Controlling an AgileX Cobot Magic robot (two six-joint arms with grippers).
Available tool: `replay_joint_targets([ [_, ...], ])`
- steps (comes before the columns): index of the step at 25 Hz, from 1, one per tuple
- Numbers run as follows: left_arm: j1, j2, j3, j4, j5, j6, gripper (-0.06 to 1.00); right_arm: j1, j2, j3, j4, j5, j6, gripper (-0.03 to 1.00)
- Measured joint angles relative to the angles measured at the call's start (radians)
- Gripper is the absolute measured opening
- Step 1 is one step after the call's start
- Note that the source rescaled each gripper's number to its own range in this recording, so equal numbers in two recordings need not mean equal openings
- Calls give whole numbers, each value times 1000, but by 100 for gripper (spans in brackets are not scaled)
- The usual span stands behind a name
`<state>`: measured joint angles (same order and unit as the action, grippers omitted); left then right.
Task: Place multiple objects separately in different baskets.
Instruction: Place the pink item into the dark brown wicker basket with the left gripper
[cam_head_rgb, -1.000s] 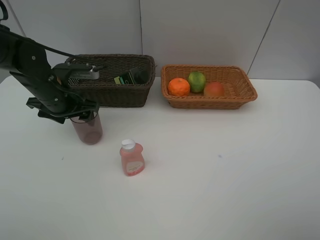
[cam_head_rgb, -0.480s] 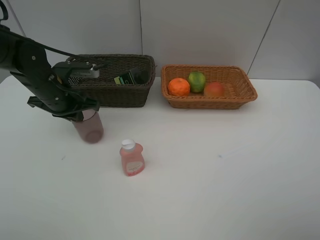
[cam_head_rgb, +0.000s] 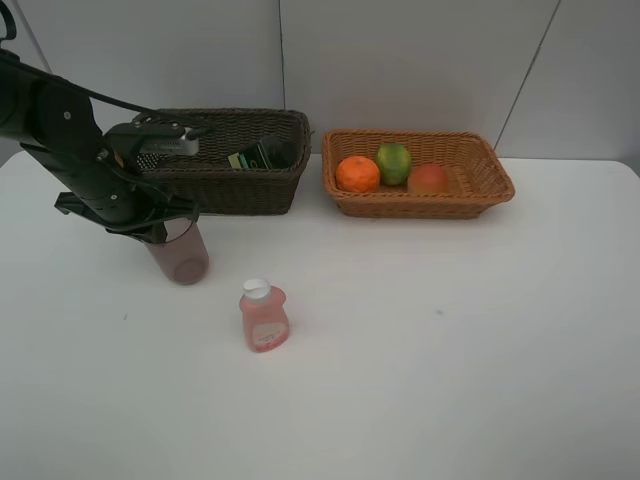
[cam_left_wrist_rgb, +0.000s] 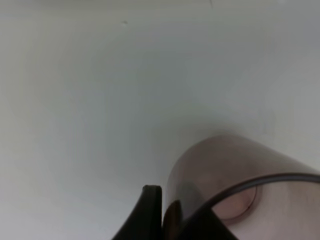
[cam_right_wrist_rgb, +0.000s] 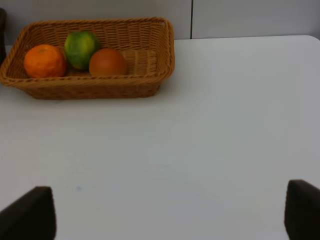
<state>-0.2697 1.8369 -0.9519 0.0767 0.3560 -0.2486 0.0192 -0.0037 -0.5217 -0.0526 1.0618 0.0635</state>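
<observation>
My left gripper (cam_head_rgb: 163, 232) is shut on the rim of the translucent mauve cup (cam_head_rgb: 181, 258), in front of the dark brown basket (cam_head_rgb: 225, 185). In the left wrist view one finger (cam_left_wrist_rgb: 150, 210) is outside the cup (cam_left_wrist_rgb: 250, 175) and one inside. The dark green pump bottle (cam_head_rgb: 262, 155) lies in the dark basket. The orange (cam_head_rgb: 357, 174), green fruit (cam_head_rgb: 393, 162) and red-yellow fruit (cam_head_rgb: 428, 179) lie in the orange-tan basket (cam_head_rgb: 480, 195). The pink white-capped bottle (cam_head_rgb: 264, 316) stands on the table. My right gripper (cam_right_wrist_rgb: 167, 220) is open and empty, out of the exterior view.
The white table (cam_head_rgb: 450, 340) spreads in front of both baskets. A grey wall runs behind them. The right wrist view shows the orange-tan basket (cam_right_wrist_rgb: 100, 90) with its three fruits at the far left.
My left gripper has closed on the rim of the mauve cup. The pink bottle and both baskets have not moved.
</observation>
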Motion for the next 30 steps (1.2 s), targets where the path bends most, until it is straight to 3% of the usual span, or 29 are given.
replay_joint_targets([
  [13, 0, -229, 0, 0, 154, -75, 0, 0, 0, 0, 0, 0, 0, 98],
  [22, -1, -390, -70, 8, 186, -75, 0, 0, 0, 0, 0, 0, 0, 98],
  [26, -1, -373, -128, 79, 144, -75, 0, 0, 0, 0, 0, 0, 0, 98],
  [30, -1, -320, -158, 203, 13, -75, 0, 0, 0, 0, 0, 0, 0, 98],
])
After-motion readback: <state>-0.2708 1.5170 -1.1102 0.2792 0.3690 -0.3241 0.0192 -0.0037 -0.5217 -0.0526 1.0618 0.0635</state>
